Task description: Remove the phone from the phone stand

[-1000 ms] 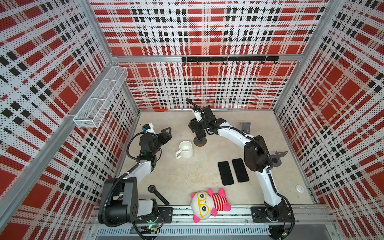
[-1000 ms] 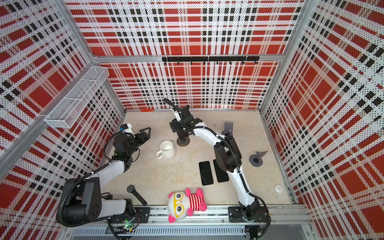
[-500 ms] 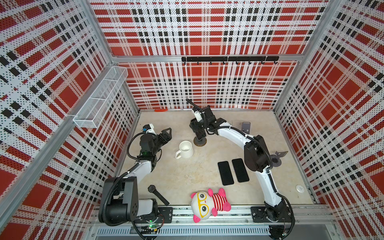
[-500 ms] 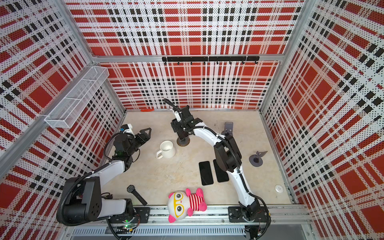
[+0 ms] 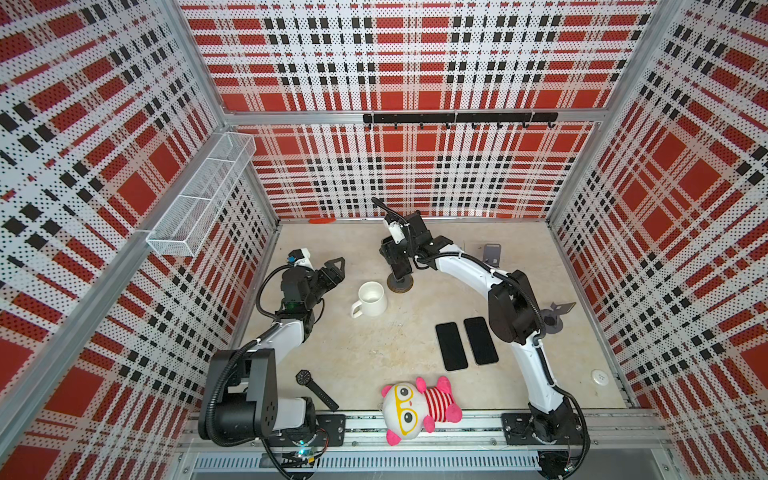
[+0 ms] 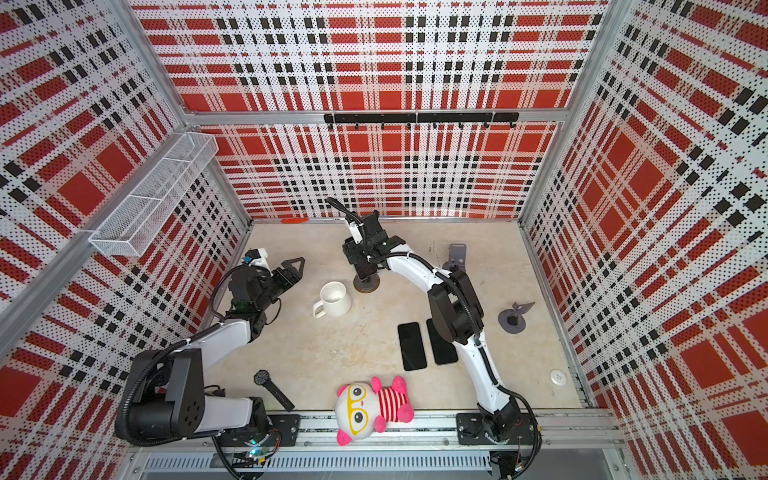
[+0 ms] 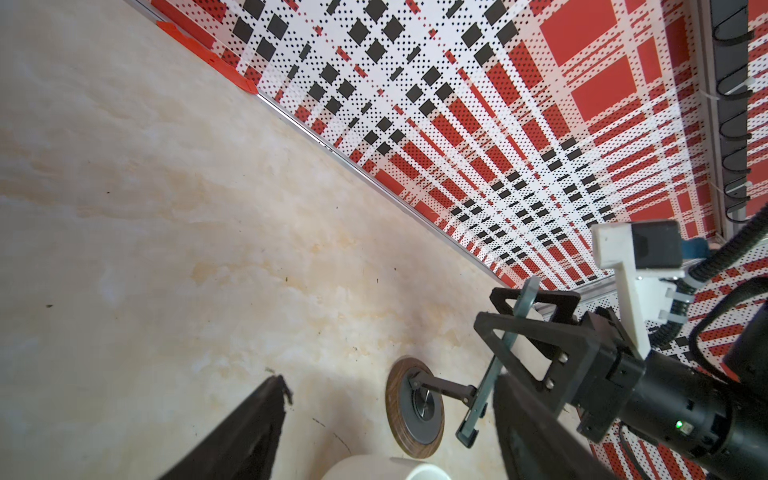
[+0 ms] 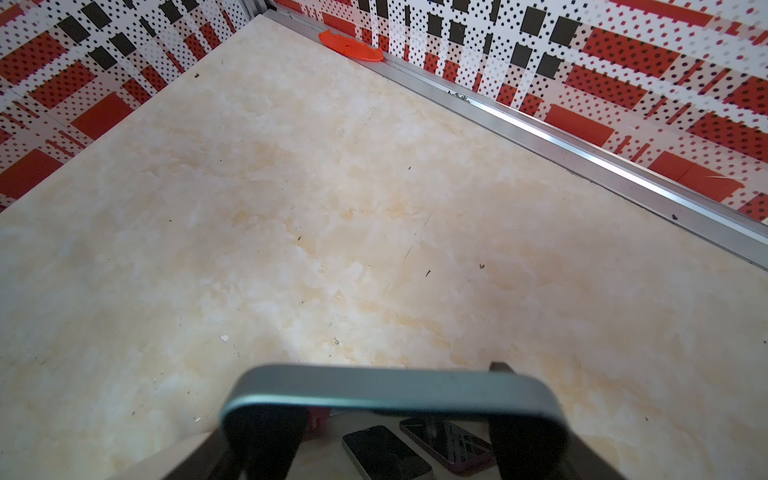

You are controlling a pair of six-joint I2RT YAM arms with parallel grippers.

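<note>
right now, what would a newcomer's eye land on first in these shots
The loud red, black and white plaid walls boxing in the table. Then the right end effector straddling the phone on its phone stand near the table's back middle, beside a white mug. The pink-and-white plush toy at the front edge also pops.

Red plaid walls (image 5: 415, 62), marbled beige floor (image 5: 374, 353)

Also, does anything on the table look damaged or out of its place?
Yes. An orange plastic fragment with a jagged edge lies against the back wall, apparently broken off. The plush toy lies partly over the front rail.
</note>
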